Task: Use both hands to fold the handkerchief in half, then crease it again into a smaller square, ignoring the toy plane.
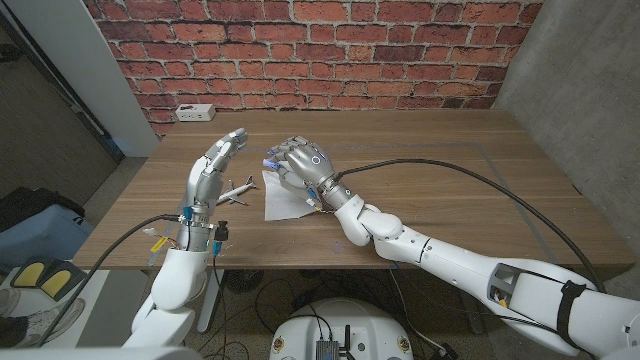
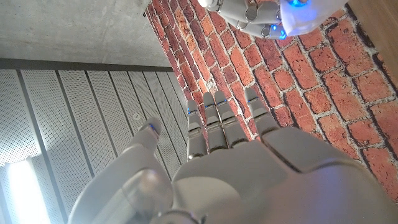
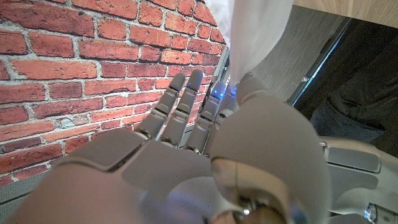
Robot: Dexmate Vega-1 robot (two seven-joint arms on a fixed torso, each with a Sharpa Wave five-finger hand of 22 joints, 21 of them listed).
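While the right hand (image 1: 300, 165) is pinching the handkerchief (image 1: 284, 201) and the left hand (image 1: 219, 160) is hovering open beside the toy plane (image 1: 237, 191), the cloth risks slipping crooked.

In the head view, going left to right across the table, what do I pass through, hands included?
left hand → toy plane → handkerchief with the right hand at its far edge, apparently pinching it → black cable running across the bare wood toward the table's right side.
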